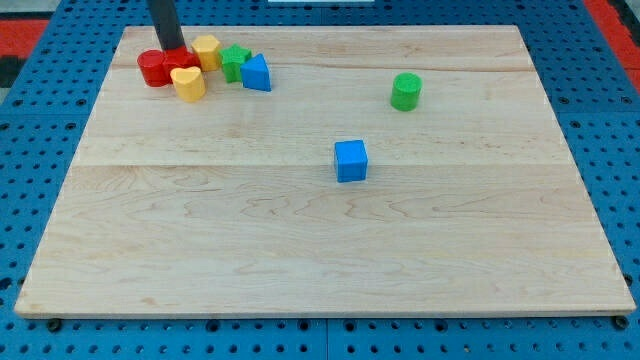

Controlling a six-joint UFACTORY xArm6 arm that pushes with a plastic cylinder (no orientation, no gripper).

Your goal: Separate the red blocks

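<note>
Your tip [172,50], a bare rod with no jaws, seems wedged between red cylinder [153,68] at its left and red block [183,63].

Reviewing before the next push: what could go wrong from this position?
1. My tip sits at the seam of the two touching red blocks, red cylinder and second red block; a push may move both together.
2. The yellow blocks, one and another, crowd the second red one and would likely get dragged.
3. The cluster is near the board's top-left edge; a push toward the view's top could send a block off.
</note>
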